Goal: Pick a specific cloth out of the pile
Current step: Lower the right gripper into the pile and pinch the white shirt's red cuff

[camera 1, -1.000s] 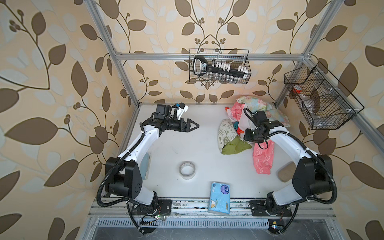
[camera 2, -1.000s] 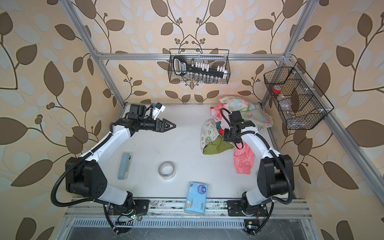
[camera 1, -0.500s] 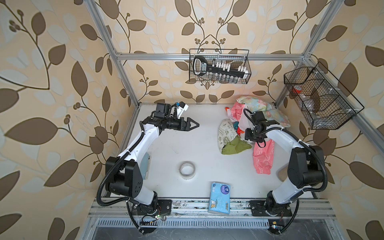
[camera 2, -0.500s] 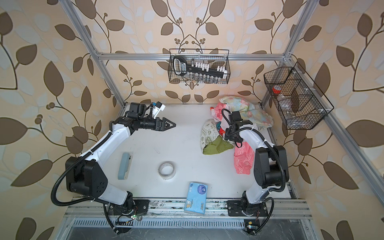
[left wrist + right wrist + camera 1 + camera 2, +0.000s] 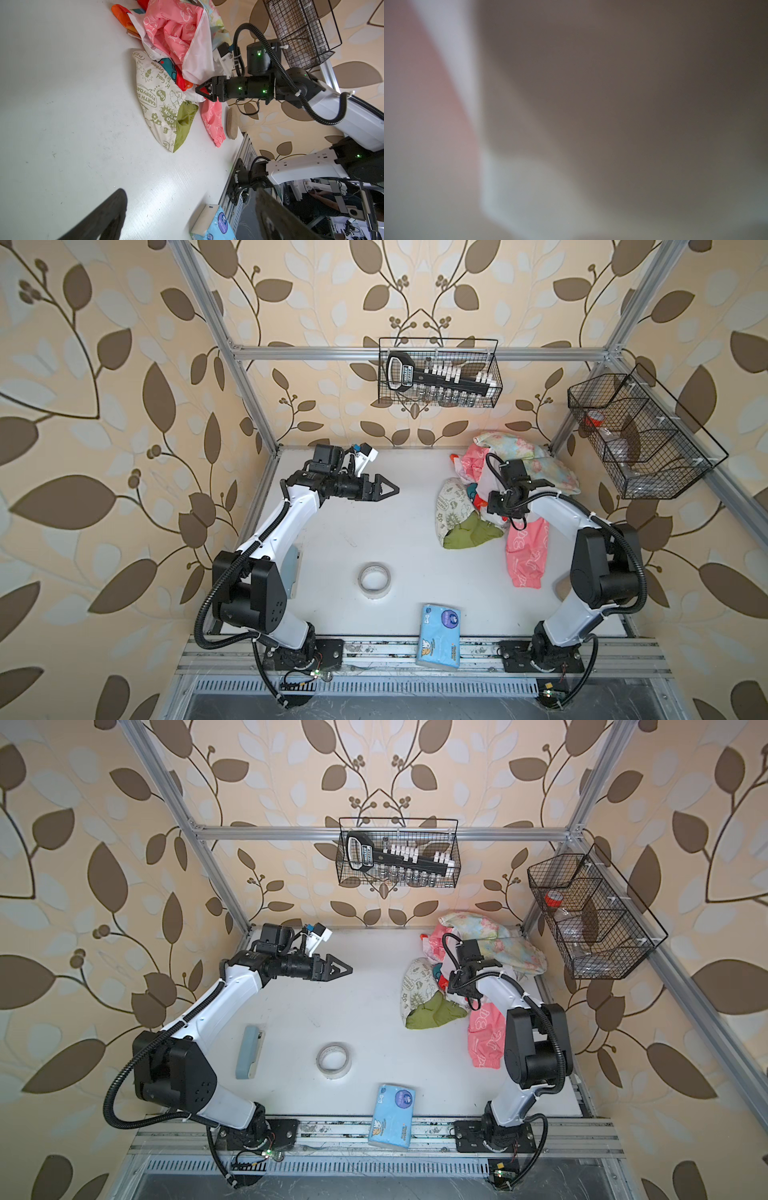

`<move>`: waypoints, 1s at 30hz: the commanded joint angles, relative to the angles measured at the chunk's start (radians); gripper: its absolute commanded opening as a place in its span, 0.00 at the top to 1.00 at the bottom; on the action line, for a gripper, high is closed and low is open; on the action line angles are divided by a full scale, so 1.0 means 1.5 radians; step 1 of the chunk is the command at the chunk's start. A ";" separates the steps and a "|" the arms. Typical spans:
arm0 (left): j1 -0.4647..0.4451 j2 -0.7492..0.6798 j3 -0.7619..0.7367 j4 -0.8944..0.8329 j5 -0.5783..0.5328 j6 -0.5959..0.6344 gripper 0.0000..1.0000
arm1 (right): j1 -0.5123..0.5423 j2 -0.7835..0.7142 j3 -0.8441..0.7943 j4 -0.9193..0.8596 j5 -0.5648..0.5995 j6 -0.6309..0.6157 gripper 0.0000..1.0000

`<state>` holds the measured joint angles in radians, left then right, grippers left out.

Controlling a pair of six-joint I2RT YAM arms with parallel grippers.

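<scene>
Drawing its elbow in toward the middle since a second ago, the right arm has kept its right pincer planted point-down in the pile. Both top views show only the pincer's back, so I cannot tell whether it is closed or gripping. The left pincer hangs well apart from it over the bare surface, where it was before. Just beside the right pincer, a scrap of teal and red is all that shows of the cloth.

From the left wrist, the left pincer's fingers stand wide apart. The right pincer is seen side-on (its fingers overlap, so the grip stays unreadable). The cloth has a red-orange fold right at that pincer's tip, visible through the finger's cutout. Teal and red patches lie next to it, tucked between the pink garment and the cream cloth with green doodles.

The right wrist view is a pink, white and grey blur.
</scene>
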<state>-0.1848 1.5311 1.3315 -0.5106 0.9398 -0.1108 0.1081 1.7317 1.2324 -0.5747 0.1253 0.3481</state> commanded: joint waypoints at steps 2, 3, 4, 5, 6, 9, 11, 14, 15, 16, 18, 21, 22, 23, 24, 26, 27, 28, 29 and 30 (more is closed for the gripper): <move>-0.007 -0.007 0.026 -0.011 0.011 0.009 0.05 | -0.003 0.026 0.018 0.019 0.019 -0.010 0.44; -0.007 -0.006 0.026 -0.011 0.012 0.009 0.05 | -0.003 0.028 0.016 0.025 0.020 -0.010 0.47; -0.007 -0.006 0.027 -0.012 0.012 0.009 0.05 | -0.003 0.029 0.014 0.031 0.017 -0.009 0.50; -0.007 -0.005 0.028 -0.013 0.012 0.009 0.05 | -0.003 0.030 0.014 0.034 0.015 -0.009 0.52; -0.007 -0.004 0.030 -0.015 0.011 0.009 0.05 | -0.003 0.032 0.014 0.035 0.011 -0.009 0.57; -0.007 -0.002 0.034 -0.019 0.011 0.009 0.05 | -0.003 0.030 0.014 0.030 0.014 -0.009 0.79; -0.007 -0.001 0.035 -0.020 0.012 0.010 0.05 | -0.003 0.018 0.014 0.026 0.017 -0.009 0.96; -0.007 -0.001 0.035 -0.020 0.014 0.008 0.05 | -0.004 -0.006 0.015 0.015 0.021 -0.009 1.00; -0.008 0.000 0.035 -0.019 0.014 0.008 0.05 | -0.004 -0.015 0.020 0.007 0.021 -0.010 1.00; -0.008 0.000 0.035 -0.019 0.015 0.007 0.05 | -0.003 -0.022 0.024 -0.002 0.021 -0.009 1.00; -0.009 0.002 0.035 -0.017 0.016 0.005 0.05 | -0.003 -0.038 0.030 -0.014 0.020 -0.012 1.00; -0.011 0.003 0.035 -0.015 0.019 0.005 0.05 | -0.003 -0.055 0.036 -0.023 0.016 -0.017 1.00; -0.012 0.001 0.033 -0.014 0.019 0.005 0.05 | -0.004 -0.058 0.040 -0.027 0.014 -0.017 1.00; -0.012 0.001 0.033 -0.013 0.019 0.005 0.05 | -0.003 -0.058 0.044 -0.032 0.012 -0.017 1.00; -0.012 0.000 0.032 -0.014 0.019 0.005 0.05 | -0.004 -0.060 0.049 -0.038 0.006 -0.016 1.00; -0.013 -0.001 0.031 -0.014 0.019 0.005 0.05 | -0.003 -0.064 0.067 -0.054 0.000 -0.016 1.00; -0.013 -0.002 0.031 -0.013 0.019 0.005 0.05 | -0.004 -0.067 0.078 -0.064 0.002 -0.016 1.00; -0.013 -0.004 0.030 -0.013 0.019 0.005 0.05 | -0.003 -0.073 0.093 -0.076 0.003 -0.015 1.00; -0.014 -0.004 0.030 -0.013 0.020 0.005 0.05 | -0.003 -0.078 0.109 -0.087 0.006 -0.017 1.00; -0.014 -0.005 0.029 -0.013 0.020 0.005 0.05 | -0.004 -0.084 0.129 -0.102 0.007 -0.018 1.00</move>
<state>-0.1974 1.5341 1.3441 -0.5285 0.9394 -0.1116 0.1062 1.6615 1.3426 -0.6712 0.1307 0.3317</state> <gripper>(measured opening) 0.952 0.052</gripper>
